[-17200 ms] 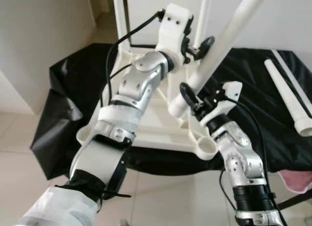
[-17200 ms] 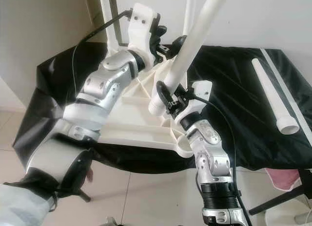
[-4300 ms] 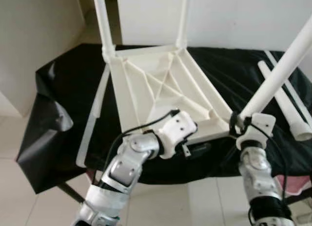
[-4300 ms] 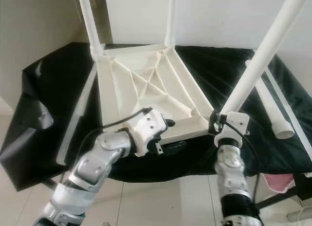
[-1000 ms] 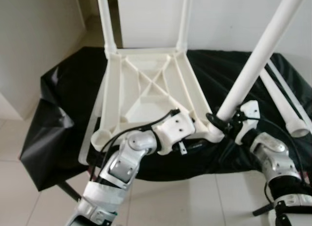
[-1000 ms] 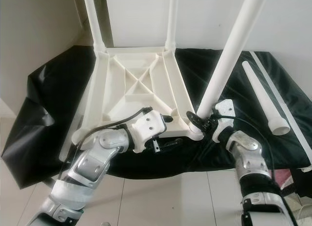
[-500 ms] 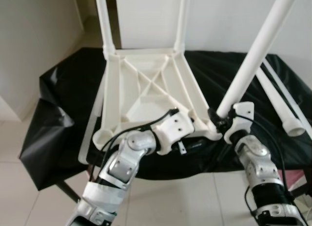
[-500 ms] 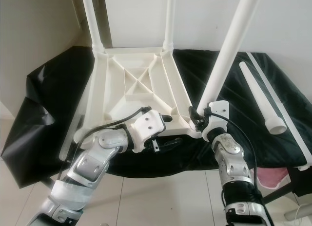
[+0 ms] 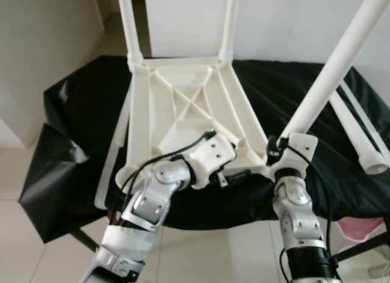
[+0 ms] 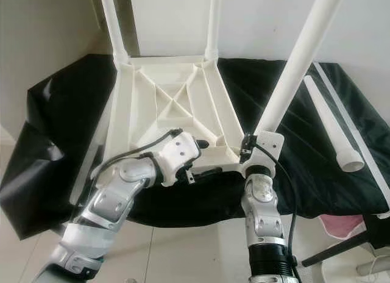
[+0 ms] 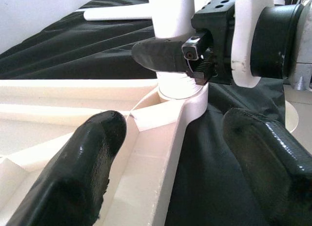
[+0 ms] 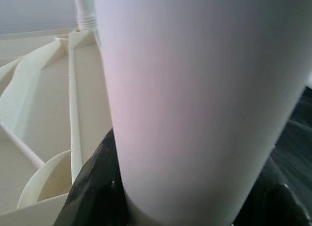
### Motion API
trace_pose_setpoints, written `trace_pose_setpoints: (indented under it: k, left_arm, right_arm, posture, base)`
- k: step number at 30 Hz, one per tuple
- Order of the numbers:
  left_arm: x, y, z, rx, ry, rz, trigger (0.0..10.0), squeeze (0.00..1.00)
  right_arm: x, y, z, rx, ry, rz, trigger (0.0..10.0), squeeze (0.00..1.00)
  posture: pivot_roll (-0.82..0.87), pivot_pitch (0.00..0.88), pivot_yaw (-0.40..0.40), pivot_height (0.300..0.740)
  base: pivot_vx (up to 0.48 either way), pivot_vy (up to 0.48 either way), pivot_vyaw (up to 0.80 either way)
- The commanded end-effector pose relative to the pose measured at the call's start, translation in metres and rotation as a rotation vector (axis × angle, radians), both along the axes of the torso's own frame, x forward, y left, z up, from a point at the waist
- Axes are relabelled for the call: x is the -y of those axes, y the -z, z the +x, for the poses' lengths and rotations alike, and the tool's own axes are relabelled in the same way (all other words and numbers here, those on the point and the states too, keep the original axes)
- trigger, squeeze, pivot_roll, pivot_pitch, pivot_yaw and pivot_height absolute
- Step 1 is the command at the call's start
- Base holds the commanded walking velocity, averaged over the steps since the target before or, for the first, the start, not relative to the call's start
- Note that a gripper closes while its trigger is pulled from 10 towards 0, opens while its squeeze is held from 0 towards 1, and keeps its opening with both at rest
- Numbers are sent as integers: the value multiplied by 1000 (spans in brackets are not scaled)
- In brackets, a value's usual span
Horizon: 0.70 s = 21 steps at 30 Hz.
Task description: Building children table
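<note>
Right pincer (image 10: 248,150) clamps third leg (image 10: 297,63) at its base, seated in tabletop (image 10: 163,106) corner socket at 5 o'clock. Left pincer (image 11: 180,153), wide, straddles near rim. Two far legs fitted. Fourth leg (image 10: 332,124) lies on worktop (image 10: 55,100) at 3 o'clock; near-left socket unfilled.

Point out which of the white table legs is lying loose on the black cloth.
The loose leg lies flat at the robot's right. Two far legs stand in the tabletop; the right gripper grips another.
</note>
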State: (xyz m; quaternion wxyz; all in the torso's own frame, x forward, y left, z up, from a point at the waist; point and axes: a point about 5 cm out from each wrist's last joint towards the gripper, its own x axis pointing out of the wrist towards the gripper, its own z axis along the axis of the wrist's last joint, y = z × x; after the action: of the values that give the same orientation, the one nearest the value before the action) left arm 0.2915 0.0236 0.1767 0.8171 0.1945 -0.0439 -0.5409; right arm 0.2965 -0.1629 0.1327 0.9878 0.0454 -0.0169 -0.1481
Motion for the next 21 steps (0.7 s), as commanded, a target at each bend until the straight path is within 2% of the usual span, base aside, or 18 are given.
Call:
trace_pose_setpoints:
  k: [1,8,18,19,21]
  left_arm:
    - [-5,-5,10,39,-115,-27,10000,0]
    - [-10,-5,8,43,-104,-14,10000,0]
    - [-10,-2,5,48,-66,-6,10000,0]
    - [-10,-2,4,49,-56,-4,10000,0]
    - [-10,-2,4,49,-56,-4,10000,0]
  right_arm:
    - [-15,32,-18,-164,10,76,10000,0]
    - [-16,27,-32,-149,50,84,10000,0]
    - [-10,18,-34,-70,16,46,10000,0]
    - [-7,15,-33,-40,-12,41,10000,824]
    - [-7,15,-33,-40,-12,41,10000,824]
  posture:
    - [-90,28,-2,740]
    - [-80,16,22,740]
    - [-83,10,16,740]
    - [-81,13,8,740]
    - [-81,13,8,740]
  base:
    - [0,0,0]
    - [0,0,0]
    - [0,0,0]
    - [0,0,0]
    - [0,0,0]
